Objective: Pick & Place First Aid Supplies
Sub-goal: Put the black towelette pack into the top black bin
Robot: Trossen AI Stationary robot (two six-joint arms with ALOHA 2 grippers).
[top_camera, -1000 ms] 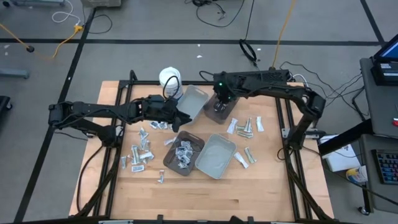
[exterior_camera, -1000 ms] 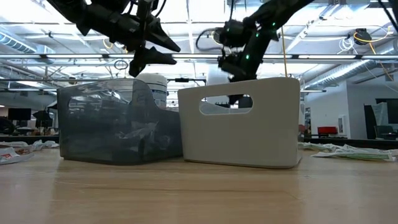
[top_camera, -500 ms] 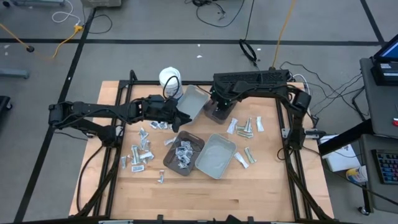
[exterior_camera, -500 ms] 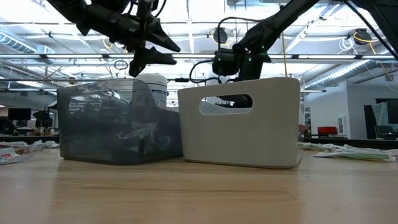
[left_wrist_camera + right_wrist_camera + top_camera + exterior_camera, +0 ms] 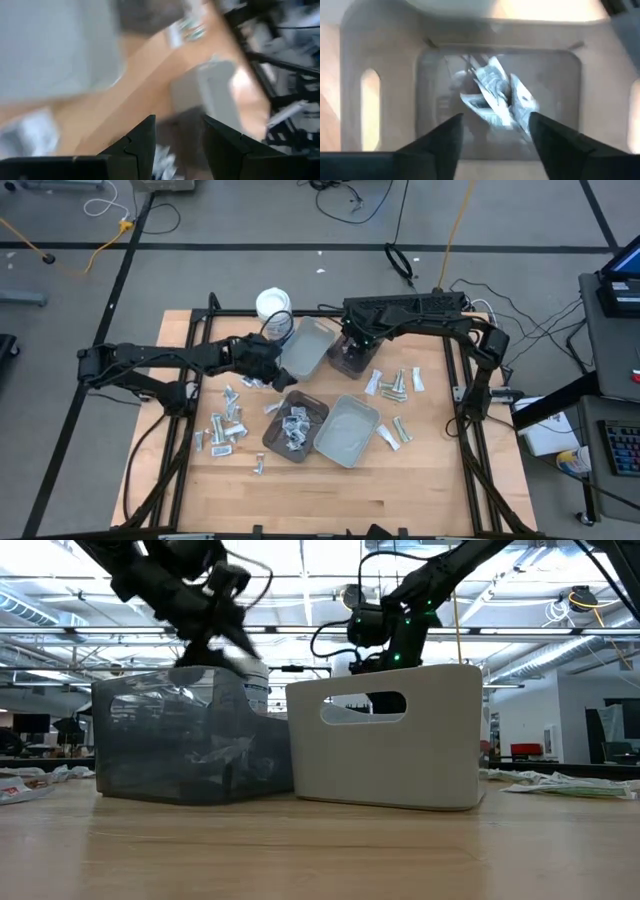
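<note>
The right gripper (image 5: pixel 492 132) hangs over the far brown tray (image 5: pixel 350 360), fingers apart, packets (image 5: pixel 497 100) lying inside: a drop step, seemingly. Next it needs another packet from the scatter on the surface (image 5: pixel 390 480). The left gripper (image 5: pixel 177 137), fingers parted and empty, hovers near the loose packets at left.

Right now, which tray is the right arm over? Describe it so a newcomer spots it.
Start at the white tub at the table's far edge. Two trays sit beside it: a pale grey one, then a darker brown one. The brown one, under the right gripper, is it; packets lie inside.

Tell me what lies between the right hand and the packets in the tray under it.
Nothing: in the right wrist view, the open right hand hangs over packets with only air between.
</note>
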